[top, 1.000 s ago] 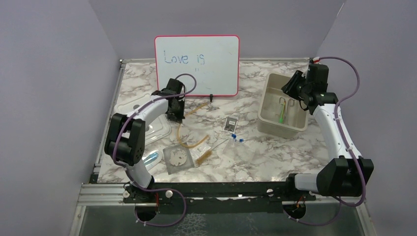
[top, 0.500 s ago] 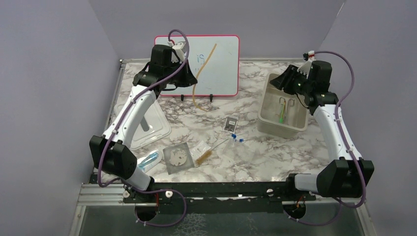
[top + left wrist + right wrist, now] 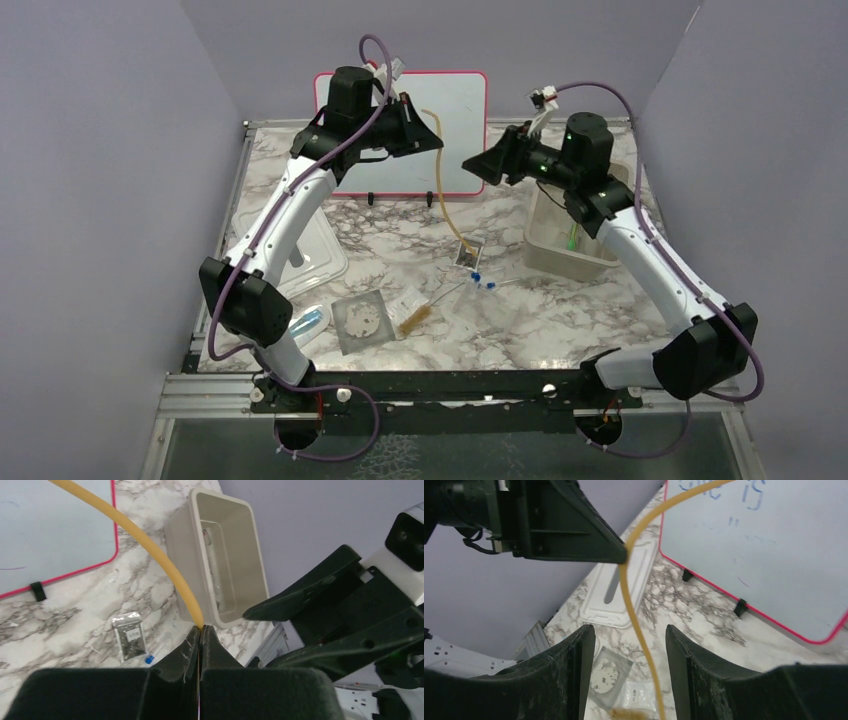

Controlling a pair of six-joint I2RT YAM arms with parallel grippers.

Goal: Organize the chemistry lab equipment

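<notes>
At the far left a clear flat plastic lid (image 3: 318, 262) lies on the marble table (image 3: 560, 320). Nearer than it, a grey square gauze mat (image 3: 360, 320) and a bristle brush (image 3: 415, 318) lie among other loose pieces.

Above them the left gripper (image 3: 432, 140) is raised in front of the red-framed whiteboard (image 3: 455, 95). Its jaws are pressed together on the amber rubber tubing (image 3: 443, 195), pinching it at the very fingertips. The tubing hangs from there in a long curve. Its low end reaches down by a small dark packet (image 3: 468, 252) mid-table; whether it touches cannot be told.

That tip-only hold is the first worry: a round, springy tube could squirm out of it and fall. The dangling end could also sweep the packet and the tiny blue-capped pieces (image 3: 482, 280) out of place if it is carried low.

Just right of it, the right gripper (image 3: 629, 630) faces the left one with jaws spread. The tubing runs in front of its fingertips (image 3: 579, 650) without touching them. If the tube swings as the jaws close, they may catch it off-centre or miss. If the left lets go too soon, the tube drops. The two grippers are also near enough to knock together.

At the far right stands the beige rectangular plastic bin (image 3: 546, 200). Fed in by one end, the long tube could spring back over its rim.
</notes>
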